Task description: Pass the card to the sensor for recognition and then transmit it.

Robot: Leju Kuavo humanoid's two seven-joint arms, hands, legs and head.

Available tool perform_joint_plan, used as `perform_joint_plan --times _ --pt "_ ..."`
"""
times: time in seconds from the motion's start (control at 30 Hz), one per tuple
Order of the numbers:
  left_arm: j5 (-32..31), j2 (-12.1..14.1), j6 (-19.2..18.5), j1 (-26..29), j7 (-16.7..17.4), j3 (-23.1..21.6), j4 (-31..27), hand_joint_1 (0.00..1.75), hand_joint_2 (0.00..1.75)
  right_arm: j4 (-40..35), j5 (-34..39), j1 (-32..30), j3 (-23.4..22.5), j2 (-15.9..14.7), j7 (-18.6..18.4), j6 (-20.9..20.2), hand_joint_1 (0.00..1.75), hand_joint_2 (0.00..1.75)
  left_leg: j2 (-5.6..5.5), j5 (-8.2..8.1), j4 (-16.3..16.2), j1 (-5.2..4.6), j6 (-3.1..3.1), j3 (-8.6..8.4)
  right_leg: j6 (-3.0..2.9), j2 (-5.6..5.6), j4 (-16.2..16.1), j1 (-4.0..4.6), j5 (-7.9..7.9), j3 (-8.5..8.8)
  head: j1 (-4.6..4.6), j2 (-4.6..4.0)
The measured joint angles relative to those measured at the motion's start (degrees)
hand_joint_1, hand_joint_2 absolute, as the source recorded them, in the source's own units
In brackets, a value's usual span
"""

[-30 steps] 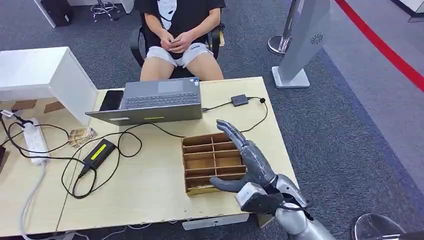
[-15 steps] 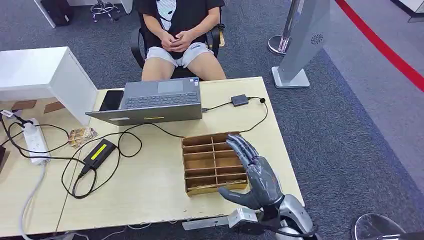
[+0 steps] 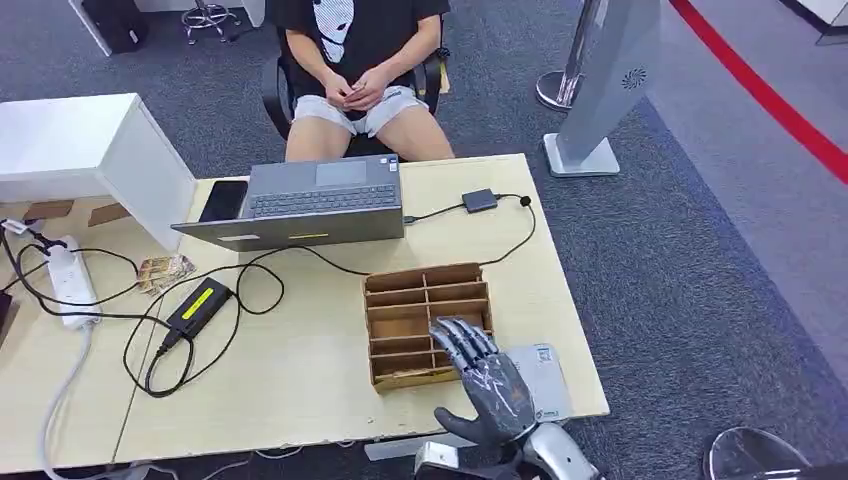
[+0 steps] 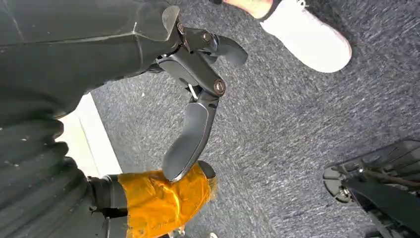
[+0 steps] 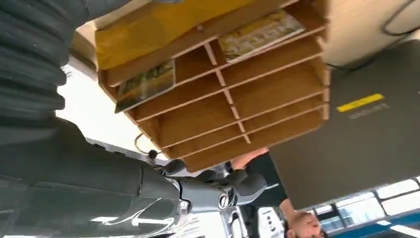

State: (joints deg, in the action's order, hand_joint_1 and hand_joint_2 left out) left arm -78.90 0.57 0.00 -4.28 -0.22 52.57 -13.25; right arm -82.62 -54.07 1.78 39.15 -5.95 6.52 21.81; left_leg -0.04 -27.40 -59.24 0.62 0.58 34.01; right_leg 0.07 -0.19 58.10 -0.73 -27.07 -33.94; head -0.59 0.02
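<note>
- A pale wooden table (image 3: 300,370) stands on grey carpet, with a seated person (image 3: 355,60) at the top of the frame.
- The right hand (image 3: 487,385), at lower centre, is spread wide and holds nothing, over the near edge of the wooden divided tray (image 3: 425,322).
- A picture card (image 5: 146,85) lies in a near compartment, another card (image 5: 260,34) beside it.
- A grey flat reader (image 3: 545,375) lies just right of the hand.
- A laptop (image 3: 310,205) sits in the upper centre.
- The left hand (image 4: 195,99) hangs over the carpet, fingers loosely apart, empty.

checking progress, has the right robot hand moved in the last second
Yes. The right robot hand has moved down, close to the near edge of the wooden organizer.
</note>
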Motion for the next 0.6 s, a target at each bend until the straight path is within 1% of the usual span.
perform_joint_plan --times 0.27,0.37,0.53,0.6 --pt "-0.33 0.0 0.0 0.0 0.04 0.0 0.0 0.0 1.75 2.61 -1.5 0.69 0.22 0.74 -1.16 1.66 0.0 1.75 -0.01 0.0 0.0 0.0 0.0 0.0 0.0 0.0 0.0 0.0 0.0 0.0 0.0 0.0" --pt "-0.46 0.0 0.0 -0.04 0.04 0.0 0.0 0.0 1.75 3.26 -3.74 0.97 0.22 1.05 -2.04 3.33 0.0 1.75 -0.01 0.0 0.0 0.0 0.0 0.0 0.0 0.0 0.0 0.0 0.0 -0.01 0.0 0.0" --pt "-0.55 -0.02 0.02 -0.08 0.22 0.0 0.0 0.0 1.75 3.83 -9.18 1.04 -0.07 1.09 -5.16 7.21 0.0 1.75 0.0 0.0 0.0 0.0 0.0 -0.01 0.0 0.0 0.0 0.0 0.0 -0.01 0.0 -0.02" --pt "-0.55 -0.02 0.06 -0.08 0.22 0.0 0.0 0.0 1.75 3.92 -9.98 1.03 -0.26 1.11 -5.79 7.8 0.0 1.75 0.0 0.0 0.0 0.0 0.0 -0.01 0.0 0.0 0.0 0.0 0.0 0.0 0.0 -0.02"
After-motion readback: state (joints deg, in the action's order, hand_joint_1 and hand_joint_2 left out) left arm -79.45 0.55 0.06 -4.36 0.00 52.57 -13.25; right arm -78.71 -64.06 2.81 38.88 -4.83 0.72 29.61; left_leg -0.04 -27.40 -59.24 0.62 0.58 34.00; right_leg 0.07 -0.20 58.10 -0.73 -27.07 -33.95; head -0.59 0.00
